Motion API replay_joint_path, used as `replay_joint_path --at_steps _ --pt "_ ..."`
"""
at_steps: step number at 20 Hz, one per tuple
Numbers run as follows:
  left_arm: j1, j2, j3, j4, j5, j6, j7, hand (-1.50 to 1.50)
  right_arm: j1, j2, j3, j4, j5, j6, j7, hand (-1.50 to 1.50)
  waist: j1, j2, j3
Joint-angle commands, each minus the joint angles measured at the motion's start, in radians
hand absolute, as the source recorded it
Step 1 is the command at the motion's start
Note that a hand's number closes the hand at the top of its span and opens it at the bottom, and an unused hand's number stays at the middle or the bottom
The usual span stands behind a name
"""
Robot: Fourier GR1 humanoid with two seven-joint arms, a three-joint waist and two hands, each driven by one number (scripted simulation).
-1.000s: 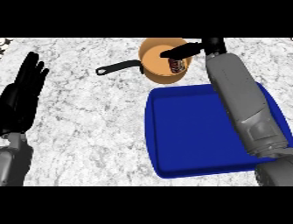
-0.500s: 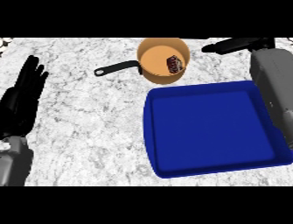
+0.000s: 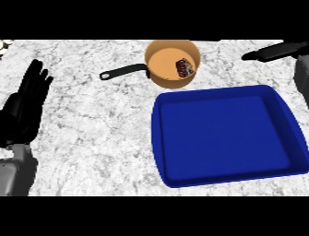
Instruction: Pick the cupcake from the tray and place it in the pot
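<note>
Counter (image 3: 95, 115) is the biggest thing here, grey and white like stone, and it fills the view. On it lies the blue tray (image 3: 225, 133), and there is nothing in it. The left hand (image 3: 24, 108) rests at the left side, well apart from the tray. Its fingers are straight and point up, and it holds nothing. The right hand (image 3: 282, 50) shows at the top right, past the tray's far corner and off to the right of the pot (image 3: 163, 62). Its fingers look stretched out toward the pot and hold nothing. They are dark and near the edge, so I am not fully sure how wide they are.

The orange pot sits just beyond the tray's far edge, and it may be touching it. Its black handle (image 3: 122, 72) sticks out to the left. The cupcake (image 3: 185, 67) is inside the pot, close to the right wall. So the job looks done.

What could go wrong now? The right hand is near the pot. If it swings low on its way home, it could bump the rim, and the pot could slide or tip. The arm could also knock the tray's corner and push the tray along the counter.
</note>
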Motion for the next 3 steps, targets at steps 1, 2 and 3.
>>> replay_joint_path --at_steps 1,2,3 --pt "-0.052 -0.018 -0.034 0.002 -0.032 0.023 0.040 0.00 -0.016 -0.039 -0.007 0.043 0.002 0.011 -0.021 -1.50 0.012 0.006 0.001" --pt "-0.027 0.029 0.033 0.012 0.039 -0.040 0.034 0.00 0.016 -0.026 0.003 0.014 -0.004 0.026 -0.013 -1.50 -0.005 -0.003 0.000" --pt "-0.017 0.029 0.041 0.008 0.034 -0.035 0.013 0.00 0.047 -0.044 0.002 0.010 -0.008 0.063 -0.052 -1.50 -0.007 -0.003 0.000"
